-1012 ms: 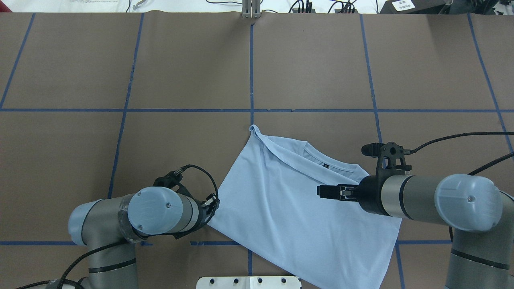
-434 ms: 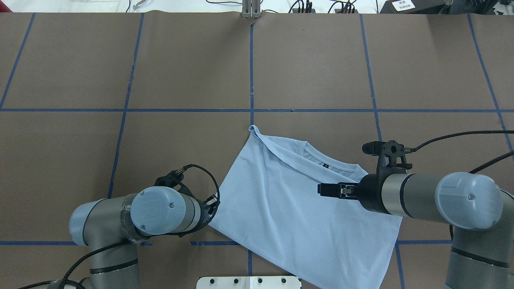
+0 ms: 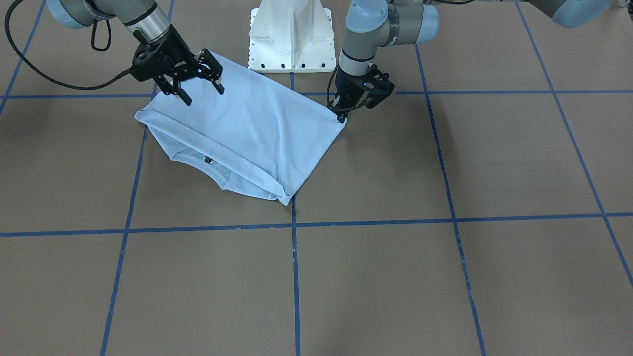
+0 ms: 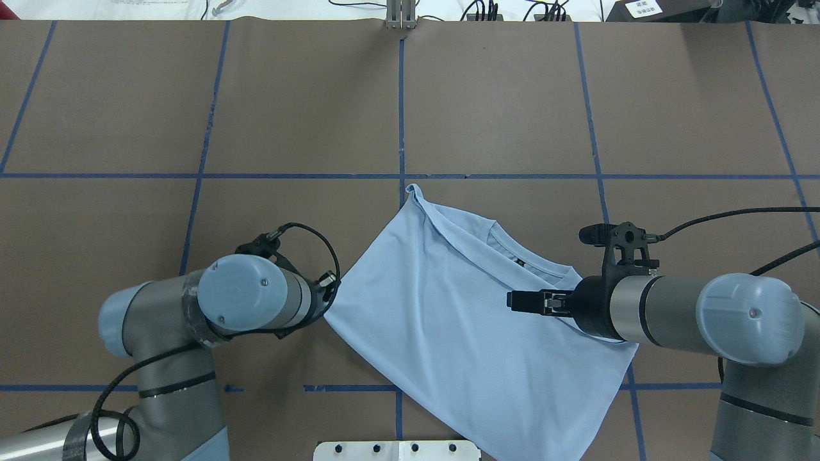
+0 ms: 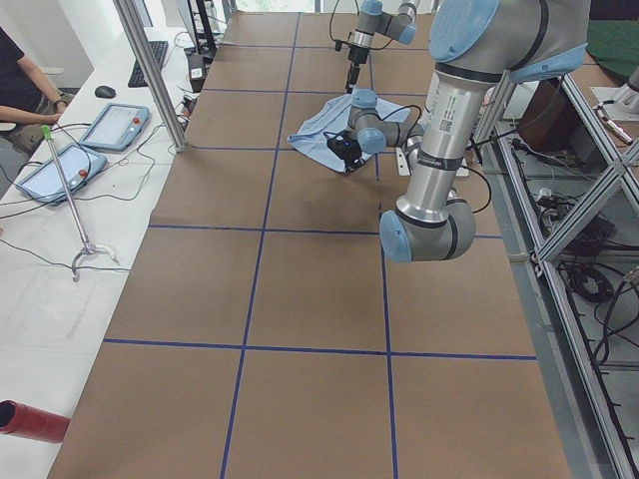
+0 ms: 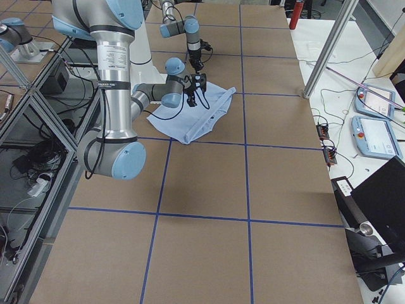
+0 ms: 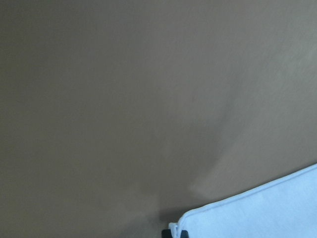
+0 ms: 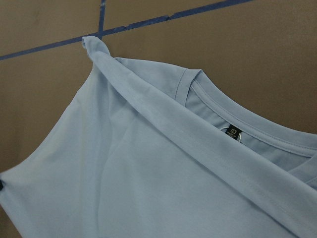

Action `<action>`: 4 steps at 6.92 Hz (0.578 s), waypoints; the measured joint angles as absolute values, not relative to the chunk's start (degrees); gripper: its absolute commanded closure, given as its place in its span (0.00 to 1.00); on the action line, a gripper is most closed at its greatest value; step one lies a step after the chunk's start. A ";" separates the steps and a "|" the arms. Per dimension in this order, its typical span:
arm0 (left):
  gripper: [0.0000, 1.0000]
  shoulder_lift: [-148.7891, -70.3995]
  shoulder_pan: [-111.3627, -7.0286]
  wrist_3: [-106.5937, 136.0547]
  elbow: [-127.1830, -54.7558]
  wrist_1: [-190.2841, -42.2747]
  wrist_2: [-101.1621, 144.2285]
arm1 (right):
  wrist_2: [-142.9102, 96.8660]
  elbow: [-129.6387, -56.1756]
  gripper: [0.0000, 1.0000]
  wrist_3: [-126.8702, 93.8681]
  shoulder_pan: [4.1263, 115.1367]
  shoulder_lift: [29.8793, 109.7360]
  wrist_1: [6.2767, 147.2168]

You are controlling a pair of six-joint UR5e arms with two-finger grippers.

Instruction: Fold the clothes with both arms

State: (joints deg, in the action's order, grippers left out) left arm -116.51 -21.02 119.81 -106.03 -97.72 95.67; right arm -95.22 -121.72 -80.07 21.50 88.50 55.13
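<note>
**Left gripper pinches a shirt corner; right gripper spread above the cloth**

The shirt [image 4: 448,320] lies on the tabletop [image 4: 288,96] close to the robot's edge, about midway along it. It sits skewed to the blue tape lines [image 4: 401,115]. It is doubled over, so a smooth layer covers most of it. A long fold edge runs slantwise just short of the collar [image 8: 237,116], which faces the far edge. A small dark label [image 8: 233,133] shows inside the collar. The tip of the cloth farthest from the robot rests just beside the middle tape line, near a crossing. On the robot's side the cloth reaches close to the white pedestal [image 3: 289,34].

The left gripper [image 3: 340,114] points straight down at the shirt corner on the robot's left, and its fingers are clenched together on the hem there. In the left wrist view that corner meets a black fingertip [image 7: 181,234], with only bare brown tabletop beyond it.

The right gripper [image 3: 203,96] hangs over the opposite side of the shirt, nearer the robot's edge. Its fingers are spread wide and grasp nothing. Its wrist view looks down across the fold edge and the collar. Whether the lower fingertip brushes the cloth I cannot tell.
</note>
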 measured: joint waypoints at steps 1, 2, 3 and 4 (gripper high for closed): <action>1.00 -118.22 -23.73 118.22 -104.25 -97.69 93.91 | -95.23 -121.71 0.00 -80.07 21.71 88.49 55.06; 1.00 -121.07 -26.45 115.34 -100.46 -98.07 92.29 | -95.19 -121.68 0.00 -80.07 21.90 88.45 55.01; 1.00 -123.98 -29.20 111.66 -96.01 -99.49 91.54 | -95.17 -121.63 0.00 -80.07 22.27 88.43 54.98; 1.00 -126.12 -31.78 106.28 -91.48 -102.52 90.91 | -95.23 -121.36 0.00 -80.05 22.94 88.42 54.98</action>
State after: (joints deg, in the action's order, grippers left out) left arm -126.12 -31.78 106.28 -91.48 -102.52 90.91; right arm -95.23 -121.36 -80.05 22.94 88.42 54.98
